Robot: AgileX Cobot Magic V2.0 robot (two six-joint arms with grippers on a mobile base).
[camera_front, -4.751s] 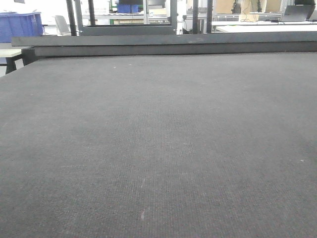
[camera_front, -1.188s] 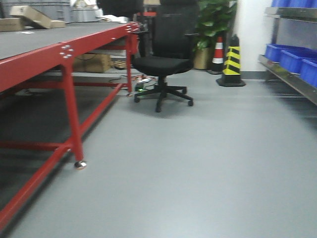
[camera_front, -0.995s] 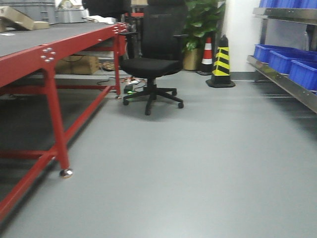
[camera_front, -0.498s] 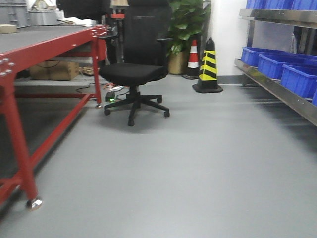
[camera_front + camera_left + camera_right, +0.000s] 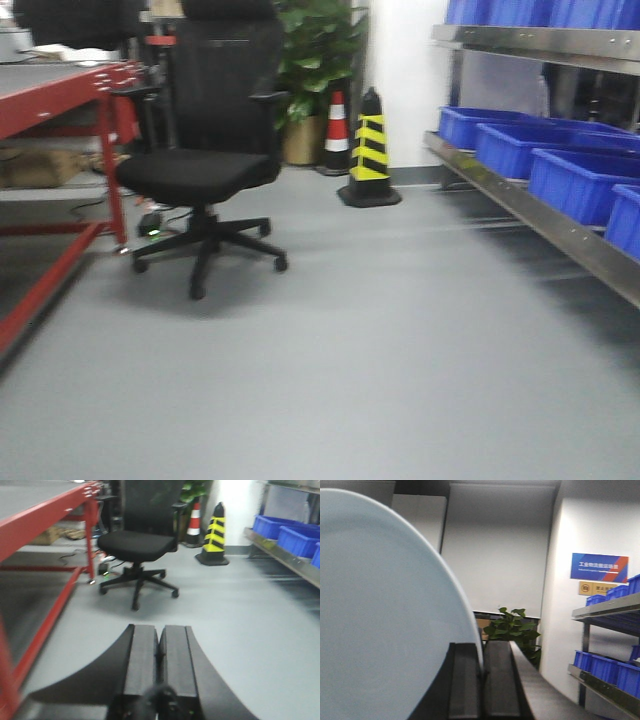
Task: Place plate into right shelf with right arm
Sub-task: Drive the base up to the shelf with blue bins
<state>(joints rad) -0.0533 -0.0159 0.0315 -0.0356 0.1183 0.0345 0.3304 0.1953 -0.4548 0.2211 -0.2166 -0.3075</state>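
Note:
The pale bluish-white plate (image 5: 380,605) fills the left of the right wrist view, held on edge. My right gripper (image 5: 481,647) is shut on the plate's rim, one black finger on each side. The right shelf (image 5: 540,210), shiny steel with blue bins (image 5: 575,180), runs along the right of the front view and also shows in the right wrist view, where the shelf (image 5: 600,612) stands at the far right. My left gripper (image 5: 160,630) is shut with nothing in it and points over the grey floor. Neither gripper shows in the front view.
A black office chair (image 5: 200,170) stands left of centre on the grey floor. A red-framed workbench (image 5: 60,95) runs along the left. A black-and-yellow cone (image 5: 370,150), a red-and-white cone (image 5: 337,135) and a potted plant (image 5: 315,60) stand by the back wall.
The view has swung right: the red workbench slid out to the left, the chair moved left and nearer, and more of the steel shelf with blue bins came into sight.

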